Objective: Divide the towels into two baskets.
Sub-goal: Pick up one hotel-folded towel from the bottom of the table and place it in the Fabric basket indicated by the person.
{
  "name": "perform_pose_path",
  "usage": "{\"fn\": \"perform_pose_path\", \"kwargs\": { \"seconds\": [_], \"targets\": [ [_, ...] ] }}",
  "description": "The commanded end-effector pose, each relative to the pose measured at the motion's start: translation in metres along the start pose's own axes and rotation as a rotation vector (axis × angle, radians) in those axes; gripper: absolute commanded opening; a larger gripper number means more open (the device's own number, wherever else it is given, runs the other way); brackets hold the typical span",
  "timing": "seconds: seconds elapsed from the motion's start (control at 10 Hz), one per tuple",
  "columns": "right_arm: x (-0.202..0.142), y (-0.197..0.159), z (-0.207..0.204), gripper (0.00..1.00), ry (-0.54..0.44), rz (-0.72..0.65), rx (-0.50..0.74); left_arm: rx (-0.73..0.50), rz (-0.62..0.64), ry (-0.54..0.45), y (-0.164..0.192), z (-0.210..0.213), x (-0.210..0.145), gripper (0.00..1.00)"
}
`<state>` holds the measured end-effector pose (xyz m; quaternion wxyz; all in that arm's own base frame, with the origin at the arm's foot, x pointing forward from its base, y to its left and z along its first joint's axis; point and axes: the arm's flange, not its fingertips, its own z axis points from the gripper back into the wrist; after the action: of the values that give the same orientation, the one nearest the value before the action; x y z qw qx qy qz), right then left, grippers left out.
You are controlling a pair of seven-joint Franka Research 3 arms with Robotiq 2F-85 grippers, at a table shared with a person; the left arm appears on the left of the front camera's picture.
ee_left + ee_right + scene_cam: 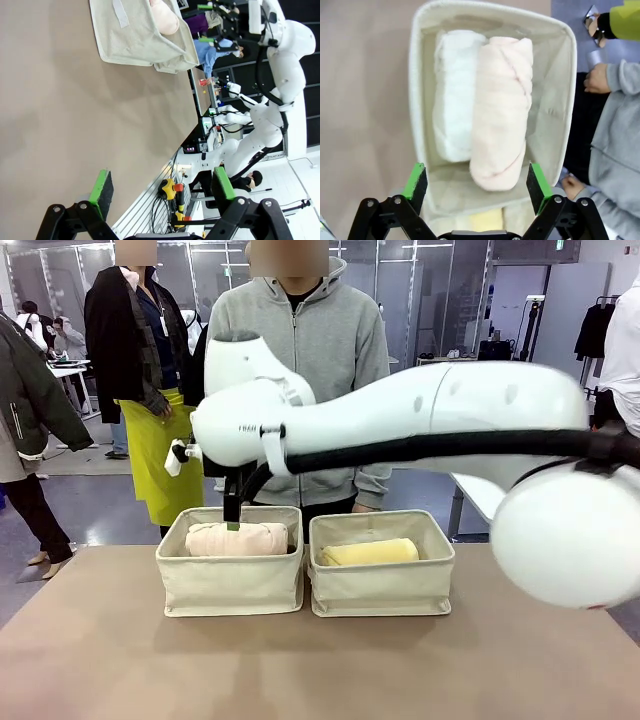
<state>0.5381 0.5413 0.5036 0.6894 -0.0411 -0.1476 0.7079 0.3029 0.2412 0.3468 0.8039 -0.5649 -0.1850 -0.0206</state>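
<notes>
Towels, left basket: a pale pink-beige rolled terry-cloth towel lies beside a white rolled terry-cloth towel, touching along their length, both inside the left rectangular cream canvas basket.
Towels, right basket: a yellow rolled terry-cloth towel lies inside the right rectangular cream canvas basket, which stands just beside the left one on the tan table.
Left gripper: jaws spread wide, holding nothing, over bare table near its edge, well apart from the baskets.
Right gripper: reaching across the middle, above the left basket, jaws fully apart, empty, over the pink-beige roll's middle.
Person: in a grey zip hoodie, standing behind the baskets.
</notes>
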Motion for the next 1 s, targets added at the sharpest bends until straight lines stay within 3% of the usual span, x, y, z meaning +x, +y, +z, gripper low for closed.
{"fn": "perform_pose_path", "kwargs": {
  "seconds": [0.0,0.5,0.9],
  "targets": [
    [-0.033,0.034,0.029,1.0,-0.022,-0.13,0.048,0.005,0.005,0.002,-0.001,0.003,-0.001,1.0],
    [-0.115,0.075,0.074,1.0,-0.013,-0.358,0.136,0.005,0.005,0.002,-0.001,0.003,-0.001,1.0],
    [-0.209,0.102,0.094,1.0,-0.185,-0.564,0.243,0.005,0.005,0.002,-0.001,0.003,-0.001,1.0]
  ]
}}
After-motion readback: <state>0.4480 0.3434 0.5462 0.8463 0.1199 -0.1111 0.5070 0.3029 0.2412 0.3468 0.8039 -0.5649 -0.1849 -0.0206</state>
